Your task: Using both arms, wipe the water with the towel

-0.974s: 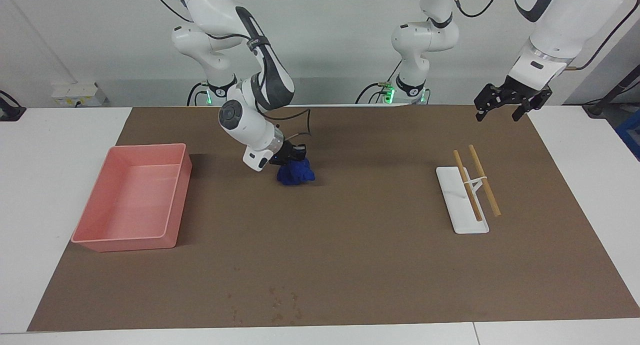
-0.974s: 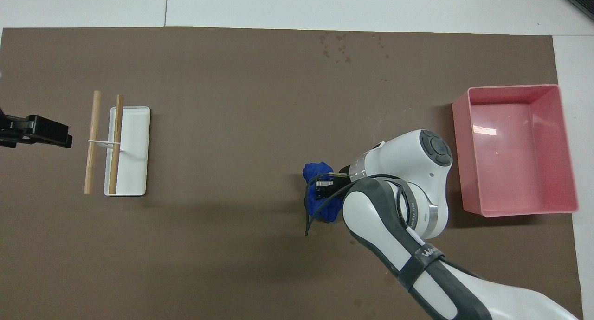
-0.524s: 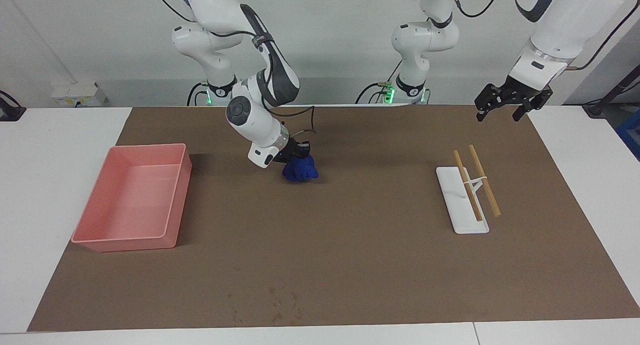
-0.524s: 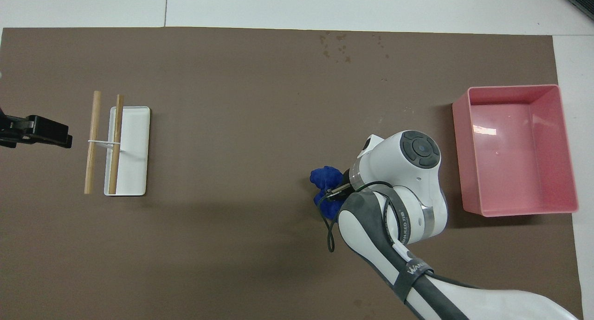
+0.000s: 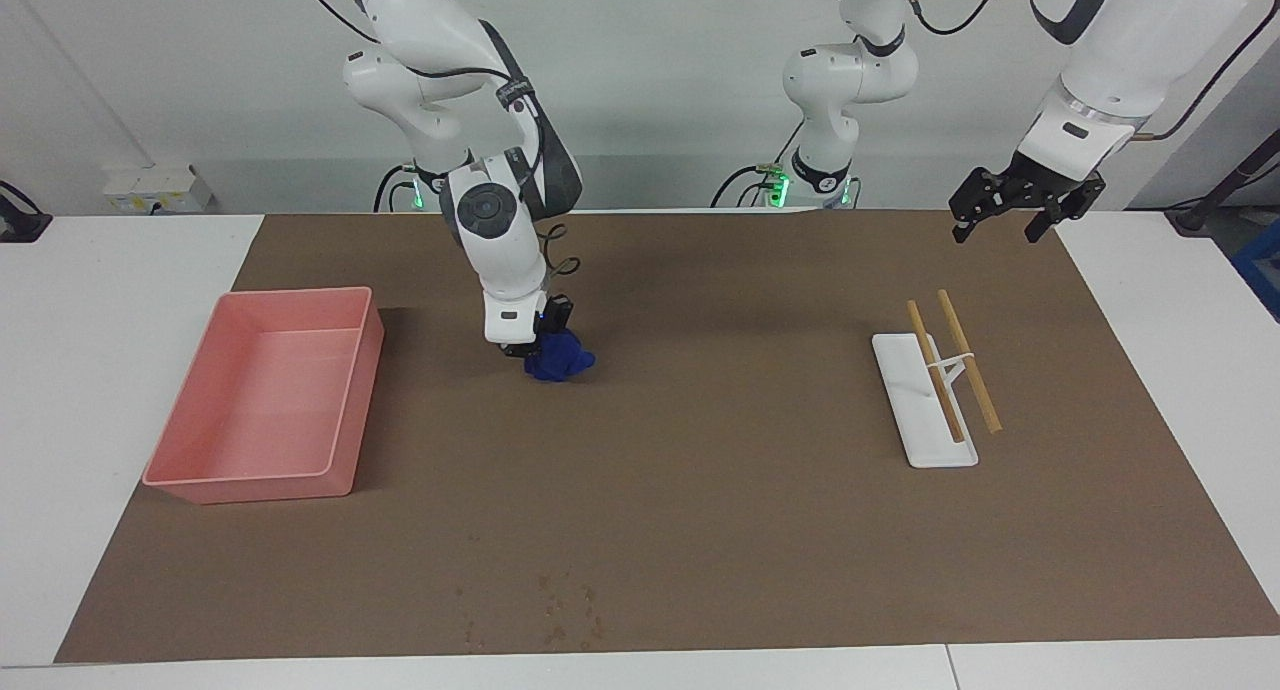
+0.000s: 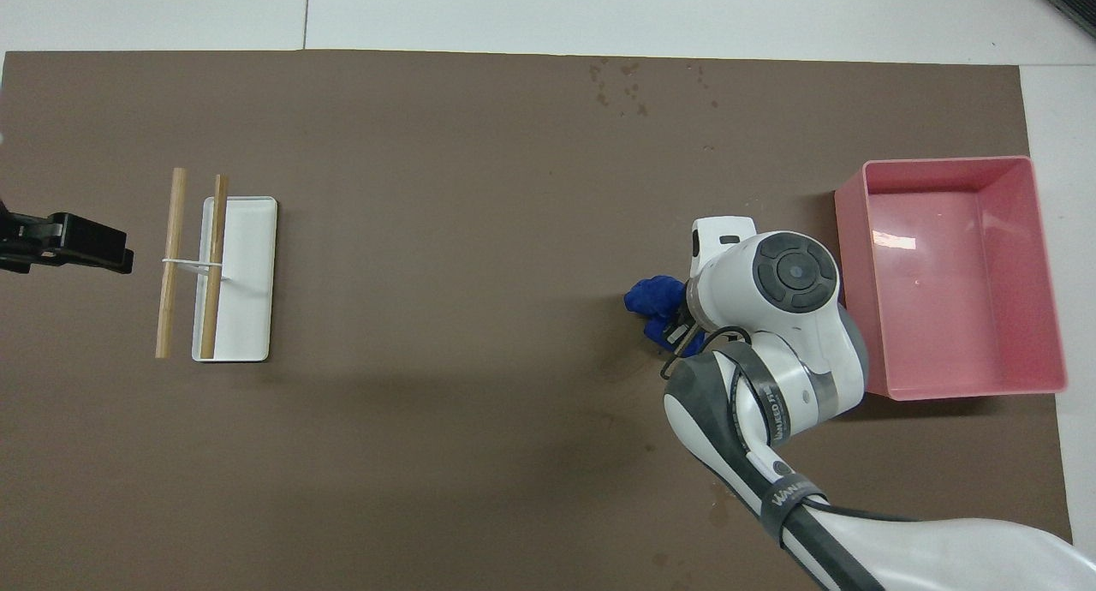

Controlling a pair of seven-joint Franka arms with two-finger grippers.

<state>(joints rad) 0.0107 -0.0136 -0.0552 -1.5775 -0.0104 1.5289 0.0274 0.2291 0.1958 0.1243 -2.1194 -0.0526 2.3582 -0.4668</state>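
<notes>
At the right arm's end of the brown mat (image 5: pixel 700 530) sits the pink tray (image 5: pixel 170 470), hollow side up, nothing visible inside. Just beside it, toward the table's middle, the right arm (image 5: pixel 495 240) comes down steeply; its wrist points nearly straight at the mat. Right gripper (image 5: pixel 545 345) is clenched on the towel (image 5: pixel 560 360), a bunched blue wad, top pinched between the fingers. Towel bottom is at or just off the mat; cannot tell if it touches. From overhead the towel (image 6: pixel 655 300) peeks out beside the arm's wrist, the gripper itself mostly hidden under it; the tray (image 6: pixel 1049 274) lies close by.

Water drops (image 5: pixel 560 610) make a scatter of dark spots on the mat near the edge farthest from the robots, well apart from the towel, roughly in line with it. Overhead they show near the mat's top edge (image 6: pixel 625 81).

Toward the left arm's end lies a white slab (image 5: pixel 925 420) with two wooden sticks (image 5: pixel 950 365), tied by a thin band, one stick wholly off the slab.

Left arm (image 5: pixel 1095 80) waits, gripper (image 5: pixel 1010 215) up in the air over the mat's end near the slab, fingers spread, holding nothing. Overhead only its black tip (image 6: pixel 77 244) shows at the frame edge beside the sticks.
</notes>
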